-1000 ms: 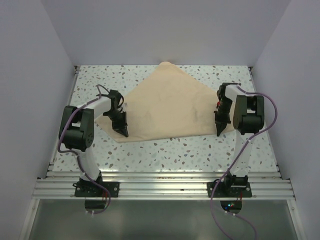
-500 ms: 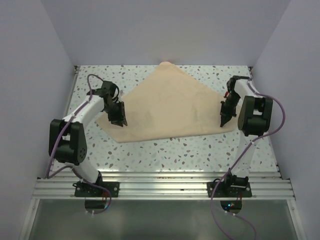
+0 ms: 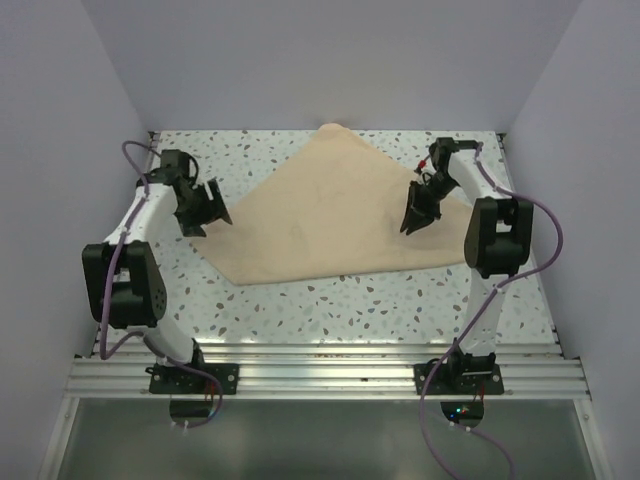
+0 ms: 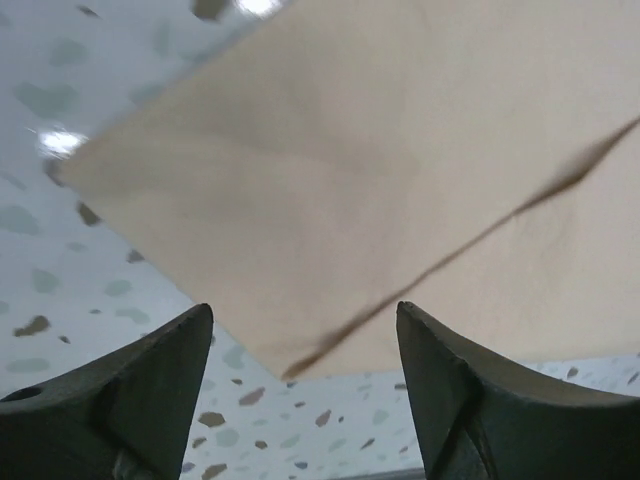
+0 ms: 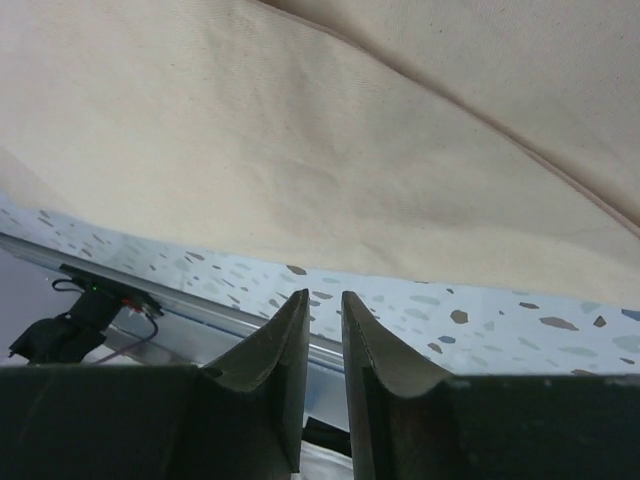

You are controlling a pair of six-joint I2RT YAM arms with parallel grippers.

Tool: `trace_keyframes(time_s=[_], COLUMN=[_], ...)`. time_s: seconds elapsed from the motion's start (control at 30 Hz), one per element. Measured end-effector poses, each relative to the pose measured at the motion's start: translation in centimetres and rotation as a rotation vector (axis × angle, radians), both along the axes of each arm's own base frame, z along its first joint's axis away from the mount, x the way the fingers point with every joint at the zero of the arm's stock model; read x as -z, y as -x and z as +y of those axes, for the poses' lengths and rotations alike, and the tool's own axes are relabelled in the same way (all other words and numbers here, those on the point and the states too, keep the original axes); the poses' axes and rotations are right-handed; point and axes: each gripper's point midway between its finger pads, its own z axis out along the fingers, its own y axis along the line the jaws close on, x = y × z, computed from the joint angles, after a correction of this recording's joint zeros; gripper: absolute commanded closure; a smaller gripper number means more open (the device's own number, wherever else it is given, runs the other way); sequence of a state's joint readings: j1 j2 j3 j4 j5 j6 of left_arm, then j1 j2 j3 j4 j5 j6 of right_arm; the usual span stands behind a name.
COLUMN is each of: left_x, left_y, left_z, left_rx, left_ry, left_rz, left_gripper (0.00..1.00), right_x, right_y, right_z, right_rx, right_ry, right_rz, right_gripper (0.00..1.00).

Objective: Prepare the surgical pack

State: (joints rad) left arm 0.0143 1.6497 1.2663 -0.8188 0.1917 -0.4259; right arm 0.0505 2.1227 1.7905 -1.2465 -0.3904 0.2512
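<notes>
Two claws have moved away from the near edge of the wrap sheet [image 3: 330, 210] within the last second.

Top external view: the tan wrap sheet lies folded flat on the counter [image 3: 400, 295]. No tray, instruments or gauze can be seen, and whether they lie under the sheet cannot be told. The left claw [image 3: 205, 205] hangs just beside the sheet's left edge, where a second ago it stood at the near-left corner. The right claw [image 3: 413, 218] hovers over the sheet's right part, having come in from the near-right corner. The sheet's outline is unchanged, so the current fold appears released and the arms are probably repositioning for the next one.

Left wrist view: the jaws stand wide apart with nothing between them. A corner of the sheet, crossed by a fold line, lies beyond them.

Right wrist view: the jaws are all but closed, leaving a slim gap, and hold nothing. The sheet's edge lies beyond the tips.
</notes>
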Motion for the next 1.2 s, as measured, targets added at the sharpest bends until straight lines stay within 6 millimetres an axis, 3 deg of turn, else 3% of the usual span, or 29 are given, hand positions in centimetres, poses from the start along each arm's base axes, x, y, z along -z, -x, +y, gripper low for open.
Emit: trace_keyframes(time_s=[0.07,0.13,0.27,0.47,0.93,1.03,1.2], left_x=[-0.3,0.5,2.9,4.9,7.8,7.9,8.2], left_y=[-2.0,-2.8,-2.6,-2.5,-1.6,-1.8,-2.4], left_z=[3.3,6.5,9.8,9.5,8.9,9.0,9.0], left_rx=[-0.091,-0.174,-0.26,-0.253,-0.247,-0.245,-0.223], left_ry=[-0.016,-0.024,-0.022,0.004,0.026,0.026,0.027], left_rz=[-0.038,-0.038,0.004,0.037,0.08,0.078,0.069], left_gripper=[0.2,0.2,0.21,0.29,0.42,0.51,0.86], right_x=[-0.5,-1.3,-2.7,-3.5,-3.7,-3.6,-3.6], right_y=[-0.1,-0.2,-0.2,-0.1,-0.1,0.0,0.0], right_z=[0.4,0.8,1.9,3.1,3.5,3.5,3.4], right_rx=[-0.001,-0.001,-0.012,-0.029,-0.029,-0.029,-0.028], right_ry=[-0.014,-0.031,-0.064,-0.104,-0.132,-0.13,-0.127], right_rz=[-0.014,-0.037,-0.077,-0.096,-0.093,-0.092,-0.092], right_gripper=[0.73,0.72,0.72,0.72,0.71,0.71,0.71])
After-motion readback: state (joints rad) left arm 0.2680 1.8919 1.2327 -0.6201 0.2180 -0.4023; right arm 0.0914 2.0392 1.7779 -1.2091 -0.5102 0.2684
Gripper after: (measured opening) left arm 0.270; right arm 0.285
